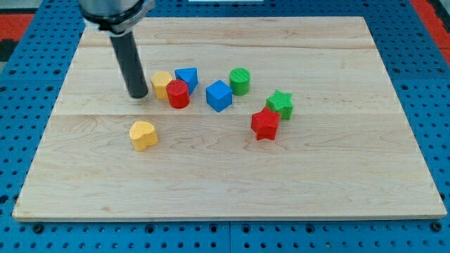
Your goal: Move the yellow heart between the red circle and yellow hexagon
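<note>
One camera is looking down at an angle from the front, taking in the whole pale wooden board [232, 183] fairly closely.

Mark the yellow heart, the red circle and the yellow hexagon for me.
yellow heart [143, 134]: camera view, on its top face.
red circle [178, 92]: camera view, on its top face.
yellow hexagon [161, 81]: camera view, on the visible part of its top.

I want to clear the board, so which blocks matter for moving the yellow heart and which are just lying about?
For the job: yellow heart, red circle, yellow hexagon, my tip left of the hexagon.

Lying about: blue triangle, blue cube, green circle, green star, red star.
</note>
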`<control>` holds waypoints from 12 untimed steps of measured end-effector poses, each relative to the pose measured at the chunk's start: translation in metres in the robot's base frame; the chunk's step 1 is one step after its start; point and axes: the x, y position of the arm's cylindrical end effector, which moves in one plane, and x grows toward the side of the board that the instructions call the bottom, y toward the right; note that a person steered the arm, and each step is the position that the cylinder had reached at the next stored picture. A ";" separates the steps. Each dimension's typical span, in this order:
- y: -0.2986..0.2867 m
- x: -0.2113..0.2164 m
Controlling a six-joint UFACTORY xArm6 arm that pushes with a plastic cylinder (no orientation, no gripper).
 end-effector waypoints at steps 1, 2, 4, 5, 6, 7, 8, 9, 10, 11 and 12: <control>0.034 0.018; 0.103 0.021; 0.060 0.117; 0.010 0.107; 0.008 0.070; 0.018 0.056; 0.037 0.056; 0.055 0.056; 0.059 0.056; 0.046 0.050; 0.020 0.043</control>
